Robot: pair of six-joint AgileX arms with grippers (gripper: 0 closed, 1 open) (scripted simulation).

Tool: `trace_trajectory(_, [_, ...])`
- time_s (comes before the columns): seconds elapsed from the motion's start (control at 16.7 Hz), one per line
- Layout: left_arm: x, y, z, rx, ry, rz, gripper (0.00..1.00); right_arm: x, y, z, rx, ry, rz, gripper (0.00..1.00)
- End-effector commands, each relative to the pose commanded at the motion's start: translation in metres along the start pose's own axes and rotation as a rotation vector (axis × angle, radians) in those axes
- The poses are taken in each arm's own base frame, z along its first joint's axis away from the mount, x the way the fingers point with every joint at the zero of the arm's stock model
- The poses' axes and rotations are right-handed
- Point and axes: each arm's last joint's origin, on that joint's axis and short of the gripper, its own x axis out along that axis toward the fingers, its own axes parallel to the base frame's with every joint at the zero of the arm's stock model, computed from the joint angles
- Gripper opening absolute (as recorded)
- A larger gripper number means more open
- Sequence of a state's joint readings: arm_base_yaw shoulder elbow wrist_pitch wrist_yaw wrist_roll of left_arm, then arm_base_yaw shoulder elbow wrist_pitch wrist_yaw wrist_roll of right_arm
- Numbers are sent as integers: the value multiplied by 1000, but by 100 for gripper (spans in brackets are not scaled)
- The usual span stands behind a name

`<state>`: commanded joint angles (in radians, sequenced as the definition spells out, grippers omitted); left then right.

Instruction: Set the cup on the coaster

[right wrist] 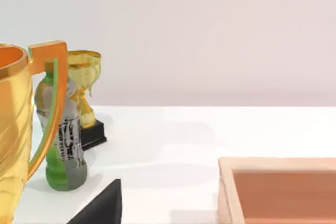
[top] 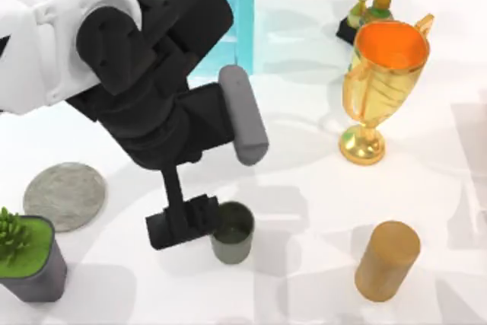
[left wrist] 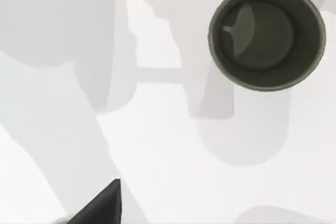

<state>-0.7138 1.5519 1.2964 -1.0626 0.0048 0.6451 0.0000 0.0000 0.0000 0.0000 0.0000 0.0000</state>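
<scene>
The left arm [top: 114, 66] fills the top view's upper left, its left end effector [top: 186, 222] low over the white counter [top: 304, 188], just left of the upright cup [top: 232, 232]; whether its fingers are apart I cannot tell. The coaster [top: 65, 195] lies well left, bare, near a potted plant [top: 27, 256]. From the left wrist, the cup [left wrist: 266, 36] stands empty. The right wrist view shows a gold trophy [right wrist: 16, 129] beside a green bottle [right wrist: 62, 135].

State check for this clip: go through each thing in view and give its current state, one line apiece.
Cup: upright on the table, empty, not on the coaster.
Coaster: flat, bare, left of the cup.
Left gripper: beside the cup, not holding it.
Big trophy: upright.
Tan cylinder: standing, closed.
Bottle: upright.
Plant pot: upright.
</scene>
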Motion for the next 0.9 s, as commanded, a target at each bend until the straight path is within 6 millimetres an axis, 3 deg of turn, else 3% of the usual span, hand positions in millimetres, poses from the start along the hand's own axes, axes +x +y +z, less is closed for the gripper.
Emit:
trace_trajectory(0.24, [27,-6,44,181,136,-125,100,0,0,0,0,0,0,100])
trace_trajectory(0.36, [35,-10,54,227,174,-161,100,0,0,0,0,0,0,100])
trace_trajectory(0.9, [41,-4,54,231,186,-168,100,0,0,0,0,0,0,100])
